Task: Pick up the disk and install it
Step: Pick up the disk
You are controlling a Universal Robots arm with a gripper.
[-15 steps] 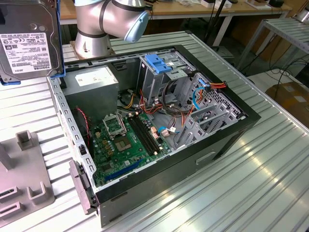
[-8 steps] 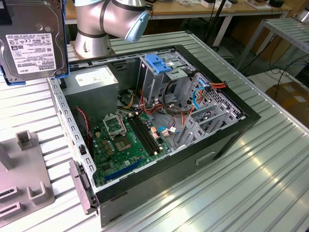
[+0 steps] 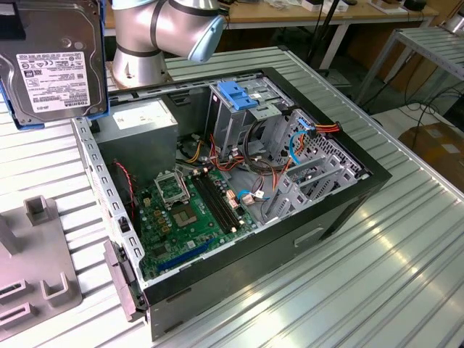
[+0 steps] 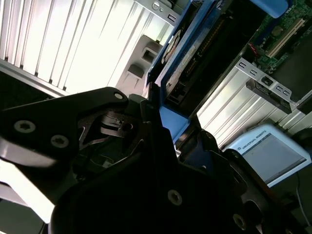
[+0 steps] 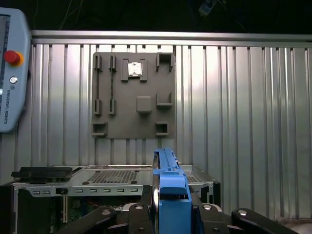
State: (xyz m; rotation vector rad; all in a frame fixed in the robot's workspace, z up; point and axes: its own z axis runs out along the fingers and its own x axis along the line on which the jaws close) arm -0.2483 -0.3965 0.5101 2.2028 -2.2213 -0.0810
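Observation:
The disk (image 3: 54,58), a grey metal drive in a bright blue carrier, hangs in the air at the exterior view's upper left, above the table and beside the open computer case (image 3: 290,239). In the first wrist view the disk (image 5: 168,187) stands edge-on between the black fingers of my gripper (image 5: 169,210), which is shut on it. In the second wrist view the disk (image 4: 195,53) sticks out past the gripper (image 4: 165,122), with the case below it.
Inside the case a metal drive cage with a fixed blue bracket (image 3: 238,94) stands by the motherboard (image 3: 185,210) and loose cables. A grey fixture plate (image 5: 134,95) lies on the slatted table beside the case. A teach pendant (image 5: 12,73) lies nearby.

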